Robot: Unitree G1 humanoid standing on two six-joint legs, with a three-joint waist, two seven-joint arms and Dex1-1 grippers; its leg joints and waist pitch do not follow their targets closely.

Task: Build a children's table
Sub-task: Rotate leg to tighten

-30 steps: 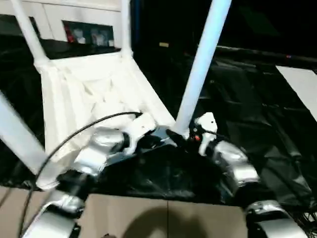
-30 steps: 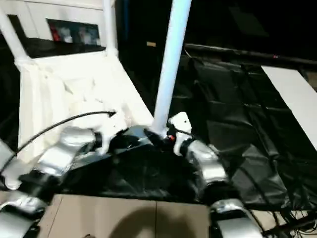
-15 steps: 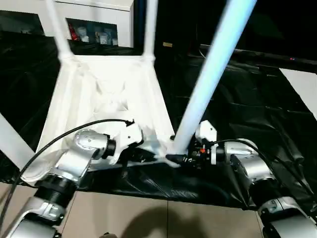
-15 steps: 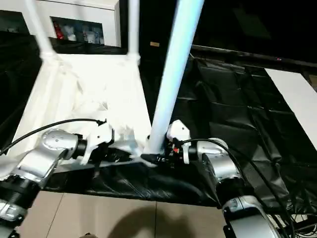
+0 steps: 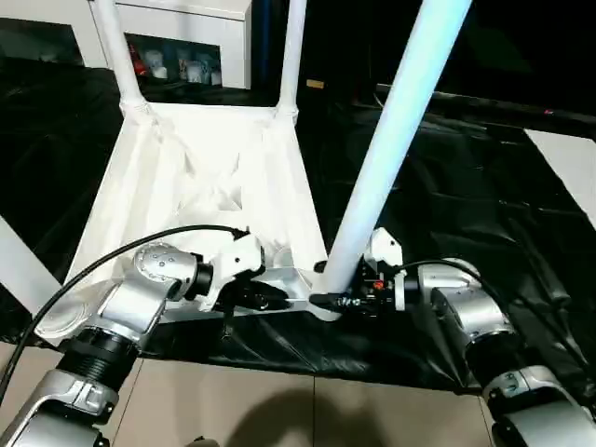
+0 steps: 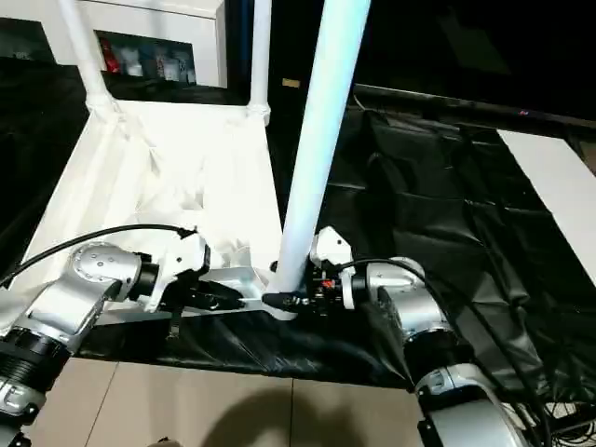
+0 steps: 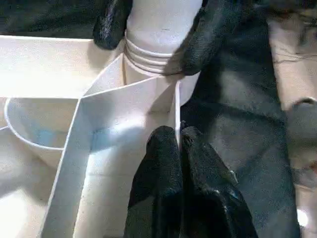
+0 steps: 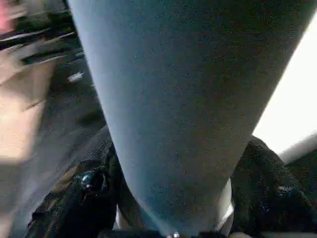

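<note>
The white tabletop (image 5: 186, 186) lies upside down on black sheeting, its ribbed underside facing up. Two legs stand in the far corners (image 5: 116, 47) (image 5: 293, 51), and another leg (image 5: 19, 270) crosses the left edge of the head views. The near right leg (image 5: 391, 140) rises from its corner socket (image 7: 153, 64). My right gripper (image 5: 331, 298) is shut around this leg's base, one black finger (image 7: 213, 34) on each side. My left gripper (image 5: 270, 300) is shut on a thin rib of the tabletop (image 7: 177, 119) just beside that socket.
A white cabinet with glass doors (image 5: 186, 37) stands behind the tabletop. Black sheeting (image 5: 466, 186) covers the floor around it, with a white panel (image 5: 568, 158) at the right. Tan floor (image 5: 279, 410) shows nearest me. A black cable (image 5: 93, 270) loops over my left forearm.
The tabletop has swung to the right. Both grippers have stayed at the near right corner, the right one at the leg's base.
</note>
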